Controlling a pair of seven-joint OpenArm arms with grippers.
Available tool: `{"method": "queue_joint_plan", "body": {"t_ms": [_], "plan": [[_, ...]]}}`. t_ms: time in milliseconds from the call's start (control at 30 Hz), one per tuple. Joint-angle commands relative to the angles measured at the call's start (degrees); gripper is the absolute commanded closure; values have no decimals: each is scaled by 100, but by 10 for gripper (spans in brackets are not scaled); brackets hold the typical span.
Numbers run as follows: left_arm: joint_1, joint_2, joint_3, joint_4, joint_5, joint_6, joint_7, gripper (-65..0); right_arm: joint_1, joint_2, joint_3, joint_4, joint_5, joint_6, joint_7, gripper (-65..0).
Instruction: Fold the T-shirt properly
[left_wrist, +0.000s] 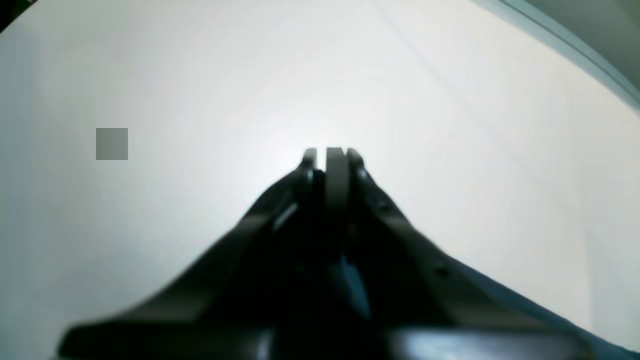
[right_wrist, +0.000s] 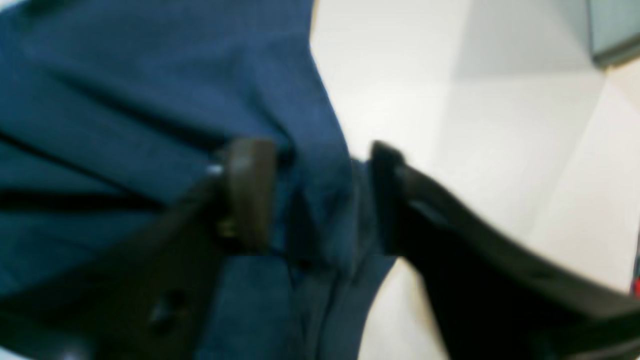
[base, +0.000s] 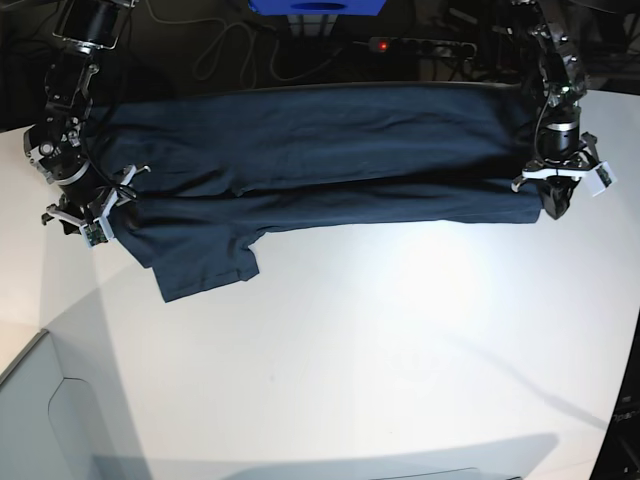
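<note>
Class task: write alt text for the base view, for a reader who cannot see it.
A dark navy T-shirt lies folded lengthwise across a white table, one sleeve sticking out toward the camera. A robot hand sits at each end: the right hand and the left hand.

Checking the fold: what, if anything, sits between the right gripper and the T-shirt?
Nothing visible. The right gripper is open, its fingers straddling the T-shirt edge, above the white table.
</note>
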Motion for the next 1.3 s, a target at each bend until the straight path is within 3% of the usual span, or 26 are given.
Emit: {"method": "queue_joint_plan", "body": {"t_ms": [0,67,267,600,733,933,1267], "plan": [[-31,-72,-26,76,-37,-16,-156,0,68,140,50,264,94,223,160,-388],[-31,-72,-26,76,-37,-16,-156,0,50,149,50,422,94,438,151,-423],[-39,-72,-26,76,-37,-16,-156,0,112,158,15,616,94,438,151,-430],[-39,-72,-26,67,-28,-16,-156,0,569,166,-3,-536,94,438,151,-423],[-39,-72,-26,67,-28,-16,-156,0,587,166,-3,-703,94,438,151,-298],[-39,-72,-26,67,-10,-16,-156,0,578,158,-3,-694,94,438,151,0],[-48,-72,-26,67,-1,-16,-156,0,525,158,6,9,94,438,151,-1]]}}
